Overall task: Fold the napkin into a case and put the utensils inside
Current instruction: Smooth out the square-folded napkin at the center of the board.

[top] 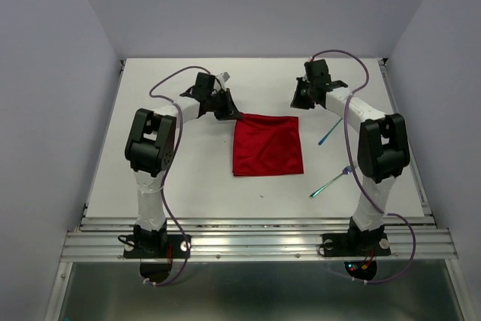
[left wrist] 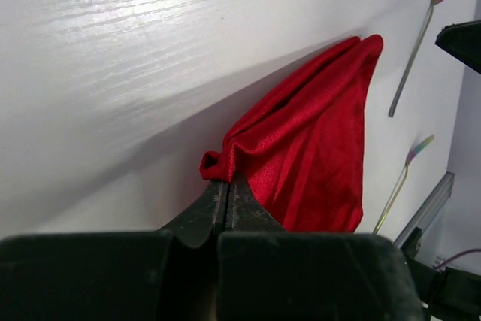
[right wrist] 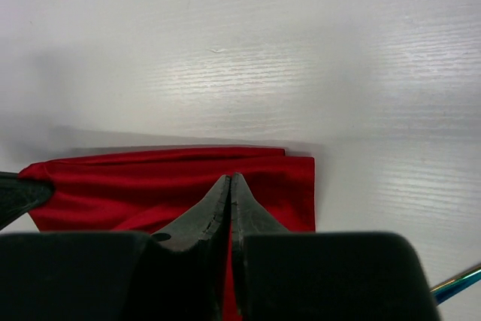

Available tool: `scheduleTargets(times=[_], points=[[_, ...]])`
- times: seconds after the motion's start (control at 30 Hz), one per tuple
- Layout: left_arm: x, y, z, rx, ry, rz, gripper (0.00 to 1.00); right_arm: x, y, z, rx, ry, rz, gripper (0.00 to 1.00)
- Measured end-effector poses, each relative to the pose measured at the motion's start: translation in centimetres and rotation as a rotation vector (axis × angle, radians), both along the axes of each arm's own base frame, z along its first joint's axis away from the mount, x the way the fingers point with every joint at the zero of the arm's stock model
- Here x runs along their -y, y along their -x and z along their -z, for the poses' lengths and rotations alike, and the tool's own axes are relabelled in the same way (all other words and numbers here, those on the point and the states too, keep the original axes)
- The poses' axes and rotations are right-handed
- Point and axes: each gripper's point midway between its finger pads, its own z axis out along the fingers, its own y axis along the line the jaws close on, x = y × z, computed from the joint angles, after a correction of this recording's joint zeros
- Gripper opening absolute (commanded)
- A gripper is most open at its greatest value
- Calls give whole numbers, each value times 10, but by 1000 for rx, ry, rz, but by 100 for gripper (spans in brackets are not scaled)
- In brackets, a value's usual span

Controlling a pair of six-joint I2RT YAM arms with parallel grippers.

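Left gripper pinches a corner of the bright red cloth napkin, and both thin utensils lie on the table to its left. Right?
Not quite: both utensils lie right of the napkin, as the top view shows. The left gripper does pinch a corner.

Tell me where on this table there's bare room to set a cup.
Bare: left of the napkin, up to the left arm; the near strip between napkin and table edge; the far strip beyond the left end effector and right end effector. Crowded: right of the napkin, where the utensils lie by the right arm.
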Motion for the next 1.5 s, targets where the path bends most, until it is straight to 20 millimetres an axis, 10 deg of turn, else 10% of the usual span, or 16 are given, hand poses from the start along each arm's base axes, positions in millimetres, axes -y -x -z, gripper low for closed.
scheduleTargets(times=[0.33, 0.53, 0.8, 1.0, 1.17, 1.33, 1.5], points=[[-13, 4, 7, 3, 140, -2, 0, 0, 8, 10, -33, -4, -5, 8], [-14, 3, 15, -5, 131, -10, 54, -6, 12, 19, -62, -26, -25, 7], [-22, -5, 16, 2, 58, -37, 74, -6, 15, 48, -120, -15, -28, 6], [-42, -3, 1, 17, -50, -97, 74, -2, 17, 60, -145, 5, -21, 7], [-53, 13, -53, 126, -74, -143, 62, 4, 29, 41, -115, 11, -7, 8], [-40, 66, -84, 184, -59, -117, 37, 11, 65, 10, -68, -16, 0, 8], [-10, 136, -49, 84, -65, -20, 1, 11, 118, 12, -87, -29, -9, 8]])
